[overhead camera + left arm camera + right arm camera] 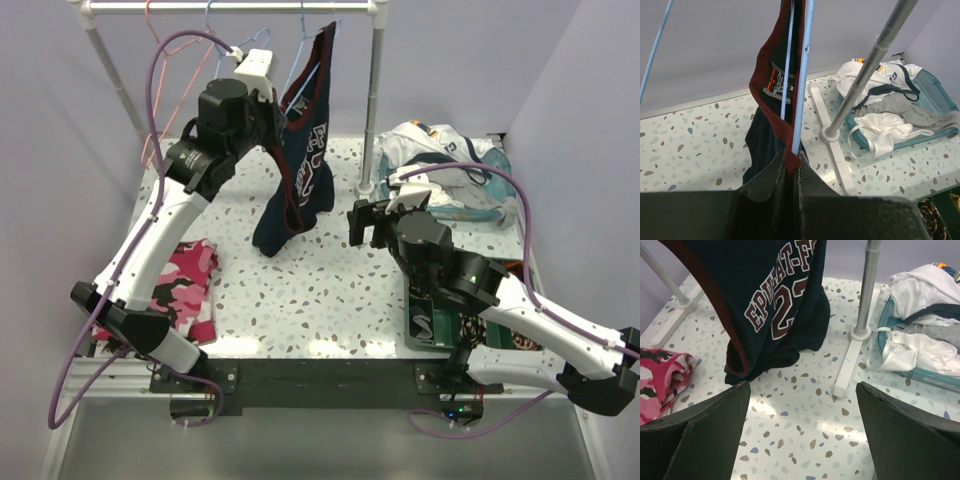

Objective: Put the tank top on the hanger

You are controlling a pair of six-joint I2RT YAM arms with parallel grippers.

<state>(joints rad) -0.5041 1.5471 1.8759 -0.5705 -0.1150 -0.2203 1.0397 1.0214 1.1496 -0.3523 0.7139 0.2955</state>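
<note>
Nearest, front-right of the rack [372, 110], the R gripper [368, 222] sat wide open & empty, prob. parked clear of the L arm's work. Further in, just left of the rack's post, the tank top [295, 190] dangled w/ hem bunched on the table, the L gripper [791, 159] clamped tight on its red trim & the hanger [804, 75] wire, seemingly to steady both under the rail. Only L wrist view showed that pinch; only R wrist view the lettering face-on.
</note>
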